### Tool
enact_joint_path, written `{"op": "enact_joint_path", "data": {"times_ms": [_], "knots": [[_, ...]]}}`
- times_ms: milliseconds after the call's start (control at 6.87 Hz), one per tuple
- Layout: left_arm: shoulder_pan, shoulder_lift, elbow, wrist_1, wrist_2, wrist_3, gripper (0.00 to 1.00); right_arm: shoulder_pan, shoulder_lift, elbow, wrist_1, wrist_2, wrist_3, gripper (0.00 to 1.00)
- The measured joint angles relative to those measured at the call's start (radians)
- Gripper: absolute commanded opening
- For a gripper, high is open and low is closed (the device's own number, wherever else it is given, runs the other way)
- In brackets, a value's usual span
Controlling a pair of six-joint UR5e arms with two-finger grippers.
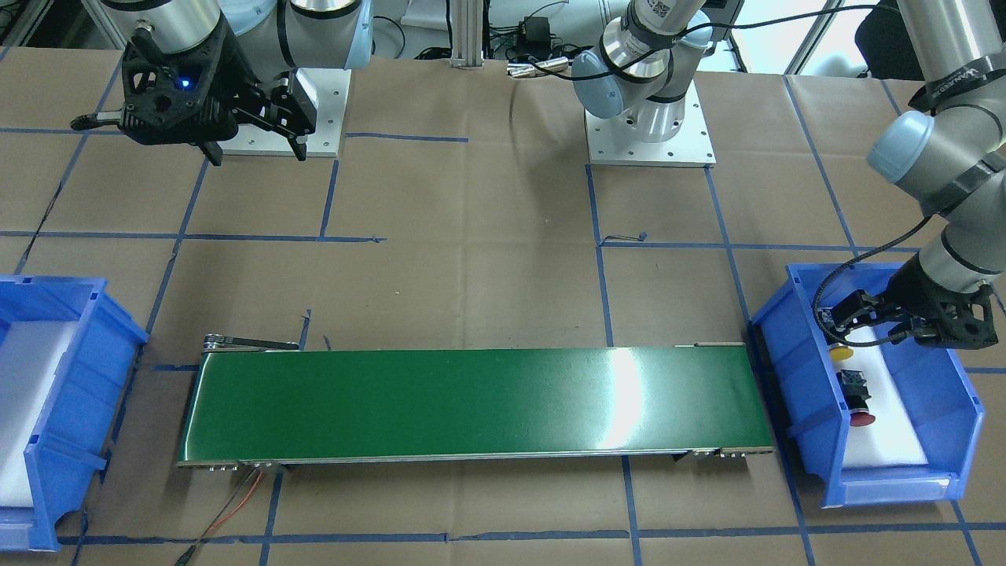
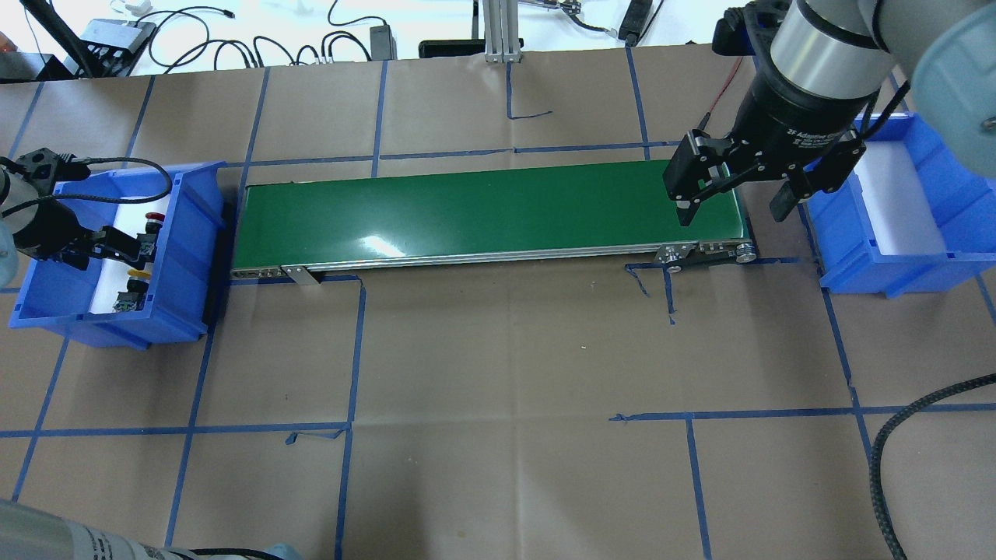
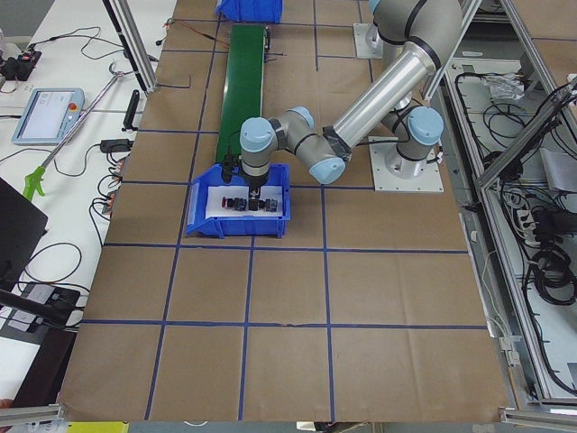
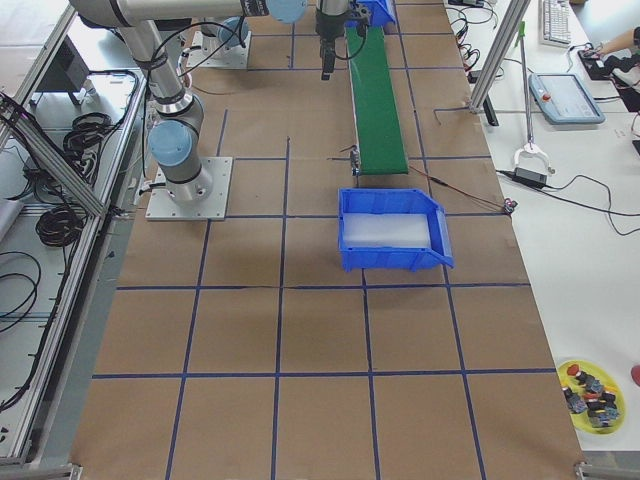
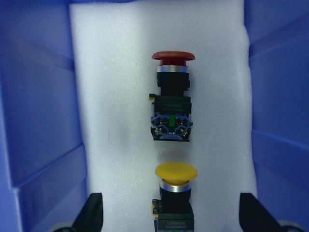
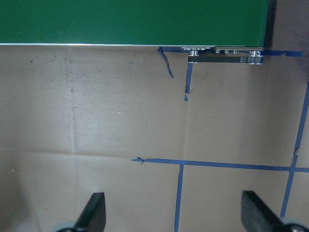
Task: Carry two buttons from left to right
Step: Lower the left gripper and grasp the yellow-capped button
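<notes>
Inside the blue bin (image 5: 38, 96) at the robot's left end of the table, both buttons lie on their sides on a white foam pad (image 5: 111, 96), one behind the other in a line, and they do not touch. In the left wrist view the yellow button (image 5: 175, 193) is the nearer one. Its round cap points away from the camera, toward the terminal end of the red button (image 5: 172, 104), with a narrow strip of foam between them. The body of the yellow button is cut by the lower edge of this view. The left gripper (image 5: 171, 215) hangs over this button with its jaws spread wide. One finger (image 5: 91, 212) stands on each side of the button, clearly apart from it, so nothing is grasped. The red button lies beyond the fingers, nearer to the far wall of the bin. Next to this bin starts the green conveyor belt (image 2: 482, 210), which runs across the table and carries nothing. At its other end the right gripper (image 2: 733, 208) hovers above the table, also wide open and empty, beside the belt on the robot arms' side, and past the end of the belt is a second blue bin (image 2: 895, 272) with a white pad inside. Brown paper (image 2: 506, 350) covers the table, marked with lines of blue tape (image 6: 231, 165).
</notes>
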Motion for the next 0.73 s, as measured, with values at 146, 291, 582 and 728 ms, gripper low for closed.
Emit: {"op": "enact_joint_path", "data": {"times_ms": [146, 291, 582, 728], "knots": [[0.002, -0.003, -0.028, 0.035, 0.000, 0.000, 1.00, 0.000, 0.000, 0.000, 0.000, 0.000, 0.000, 1.00], [0.006, -0.008, -0.059, 0.071, 0.001, 0.001, 1.00, 0.000, -0.001, 0.000, 0.000, 0.000, 0.000, 1.00], [0.010, -0.027, -0.090, 0.112, 0.003, 0.002, 0.99, 0.000, -0.001, 0.000, 0.000, 0.000, -0.001, 1.00], [0.010, -0.034, -0.094, 0.118, 0.004, 0.002, 0.88, 0.000, -0.001, 0.000, 0.000, 0.000, -0.001, 1.00]]}}
